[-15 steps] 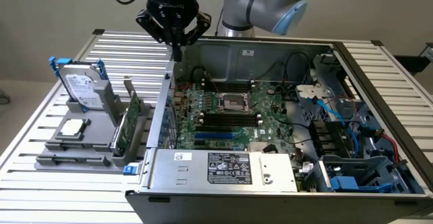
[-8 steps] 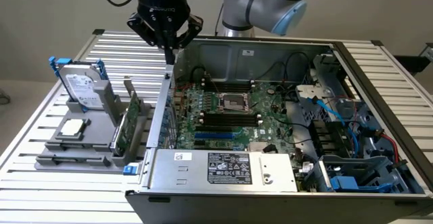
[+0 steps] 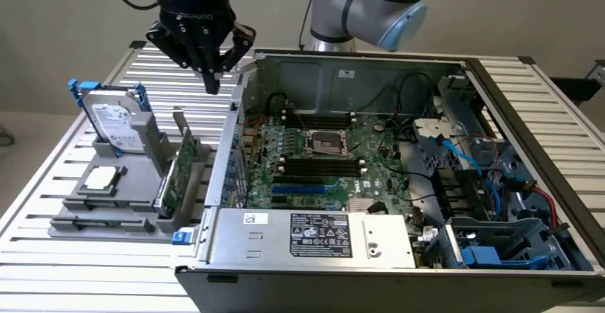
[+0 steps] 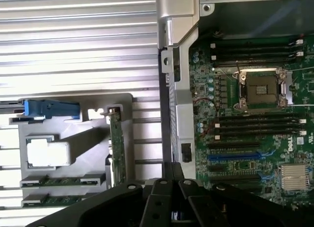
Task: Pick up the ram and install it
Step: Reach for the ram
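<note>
Hanging over the slatted table (image 3: 38, 214) between the grey holder (image 3: 127, 185) and the open computer case (image 3: 378, 72), the gripper (image 3: 211, 85) was seen with fingers drawn together, nothing clamped; the ram (image 4: 61, 180) was found resting in the grey holder, untouched, well apart from the gripper; a second stick (image 4: 49, 200) was noted just beside it; an expansion card (image 3: 177, 178) was stood on edge in the same holder; a hard drive (image 3: 118, 122) was propped upright; black motherboard slots (image 3: 321, 163) were seen unfilled beside the CPU socket (image 3: 326, 141).
</note>
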Robot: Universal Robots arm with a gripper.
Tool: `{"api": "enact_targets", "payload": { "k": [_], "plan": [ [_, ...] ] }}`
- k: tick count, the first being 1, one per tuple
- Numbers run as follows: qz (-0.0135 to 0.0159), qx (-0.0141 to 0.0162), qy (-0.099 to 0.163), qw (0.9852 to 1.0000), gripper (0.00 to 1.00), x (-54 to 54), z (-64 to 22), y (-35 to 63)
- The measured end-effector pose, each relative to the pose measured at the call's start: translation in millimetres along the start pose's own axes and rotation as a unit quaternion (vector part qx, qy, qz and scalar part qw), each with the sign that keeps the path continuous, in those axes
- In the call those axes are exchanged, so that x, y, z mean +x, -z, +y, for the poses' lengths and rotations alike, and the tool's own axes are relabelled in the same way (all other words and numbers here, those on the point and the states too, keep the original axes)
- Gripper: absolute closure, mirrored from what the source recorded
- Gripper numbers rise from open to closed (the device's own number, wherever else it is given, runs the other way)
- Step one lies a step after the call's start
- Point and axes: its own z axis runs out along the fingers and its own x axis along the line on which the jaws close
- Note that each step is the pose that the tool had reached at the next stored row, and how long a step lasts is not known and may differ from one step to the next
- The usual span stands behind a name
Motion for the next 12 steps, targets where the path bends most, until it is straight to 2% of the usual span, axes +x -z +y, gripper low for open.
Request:
{"api": "enact_targets", "payload": {
  "k": [12],
  "plan": [
    [-0.0002, 0.0, 0.0, 1.0, 0.89, 53.6, -18.8, 0.6]
  ]
}}
